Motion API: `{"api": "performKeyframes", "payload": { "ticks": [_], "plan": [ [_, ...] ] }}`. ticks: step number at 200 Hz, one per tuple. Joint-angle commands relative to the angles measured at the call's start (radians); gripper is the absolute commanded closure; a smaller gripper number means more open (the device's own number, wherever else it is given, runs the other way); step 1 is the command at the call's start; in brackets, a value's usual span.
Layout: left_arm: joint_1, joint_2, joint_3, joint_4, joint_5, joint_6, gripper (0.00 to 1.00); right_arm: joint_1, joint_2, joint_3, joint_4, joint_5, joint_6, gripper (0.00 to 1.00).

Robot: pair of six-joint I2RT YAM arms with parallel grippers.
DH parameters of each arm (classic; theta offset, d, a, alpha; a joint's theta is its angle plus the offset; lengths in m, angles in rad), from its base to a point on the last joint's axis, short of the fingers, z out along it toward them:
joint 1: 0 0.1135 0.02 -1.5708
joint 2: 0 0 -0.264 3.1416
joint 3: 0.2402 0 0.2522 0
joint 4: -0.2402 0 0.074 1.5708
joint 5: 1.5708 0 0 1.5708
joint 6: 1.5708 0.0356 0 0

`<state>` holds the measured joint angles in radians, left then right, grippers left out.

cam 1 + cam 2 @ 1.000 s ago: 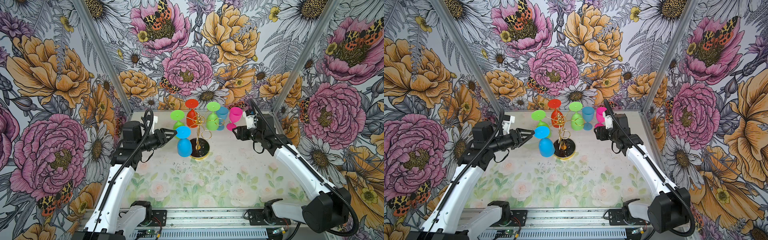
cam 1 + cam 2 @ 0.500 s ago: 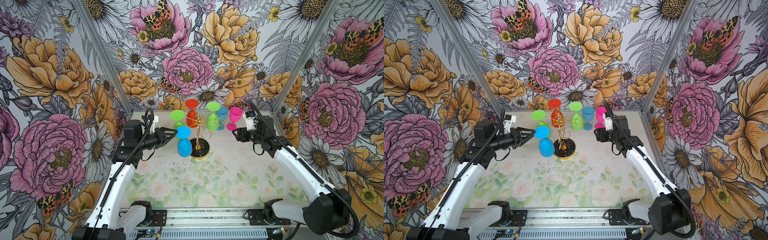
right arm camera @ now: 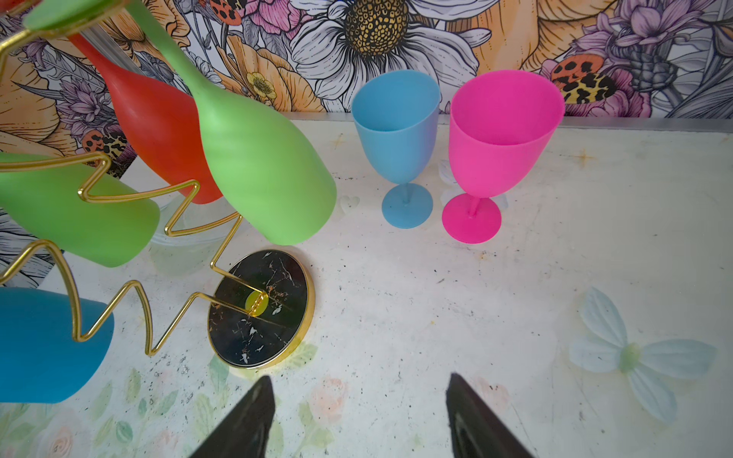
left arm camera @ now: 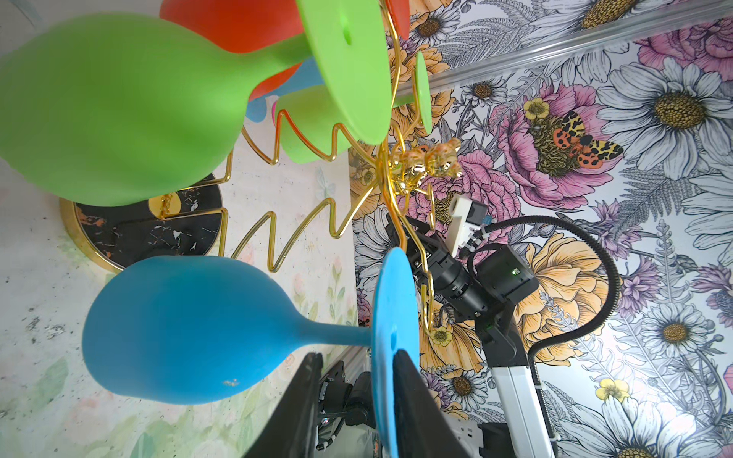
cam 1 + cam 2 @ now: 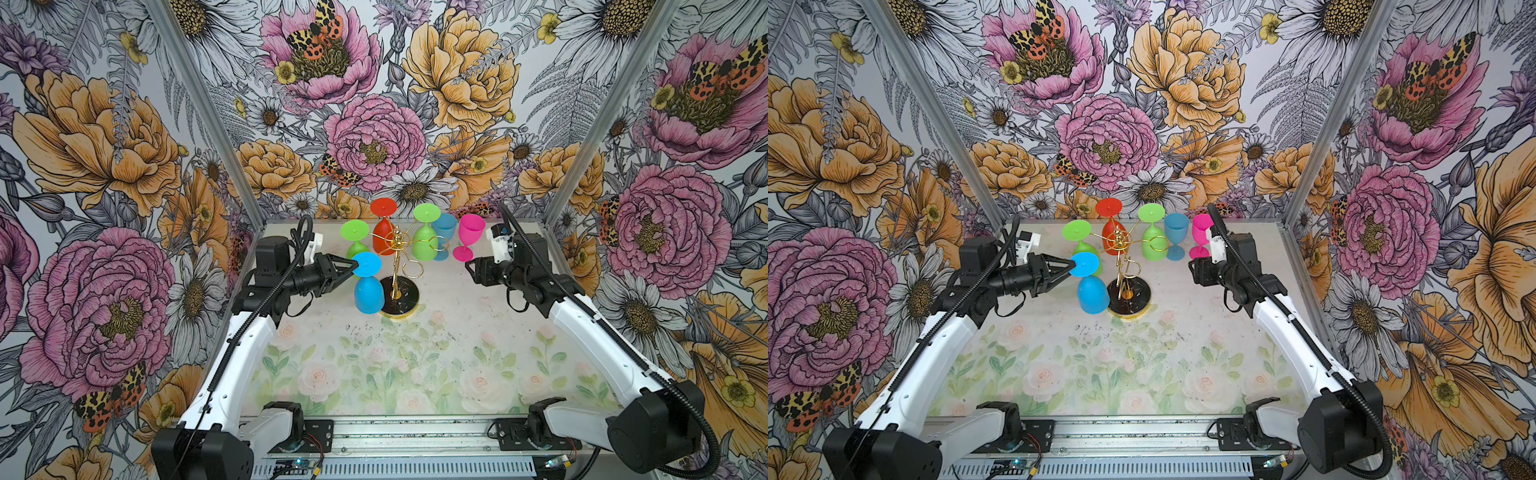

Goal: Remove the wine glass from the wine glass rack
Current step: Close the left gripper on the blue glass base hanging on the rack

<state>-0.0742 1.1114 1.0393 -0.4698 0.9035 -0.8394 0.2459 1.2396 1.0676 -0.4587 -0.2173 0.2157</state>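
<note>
The left gripper point(image 5: 352, 266) has narrowed around the foot of the inverted blue plastic wine glass point(image 5: 368, 295), not yet clamped; the glass hangs unremoved from the gold wire wine glass rack point(image 5: 405, 293). A pink plastic goblet point(image 5: 471, 230) stands off-rack; the right gripper point(image 3: 359, 378) gapes, empty.

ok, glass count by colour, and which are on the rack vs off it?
green glasses: 2, both hanging on the rack
red glass: 1, hanging
blue glasses: 2, one hanging, one lighter blue upright on the table
pink glass: 1, upright on the table
Total: 6
</note>
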Motion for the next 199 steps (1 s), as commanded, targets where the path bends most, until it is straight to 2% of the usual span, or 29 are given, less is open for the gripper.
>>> {"api": "performKeyframes", "payload": {
  "ticks": [1,59,199],
  "plan": [
    [-0.005,0.004,0.033,0.020,0.036,-0.007,0.70,0.009,-0.026,-0.008,0.031,0.013,0.004,0.31],
    [-0.018,0.006,0.037,0.020,0.029,-0.011,0.84,0.010,-0.030,-0.008,0.029,0.011,0.005,0.32],
    [-0.018,-0.026,0.042,0.045,0.050,-0.058,0.96,0.009,-0.025,-0.011,0.039,0.015,0.008,0.31]
  ]
}}
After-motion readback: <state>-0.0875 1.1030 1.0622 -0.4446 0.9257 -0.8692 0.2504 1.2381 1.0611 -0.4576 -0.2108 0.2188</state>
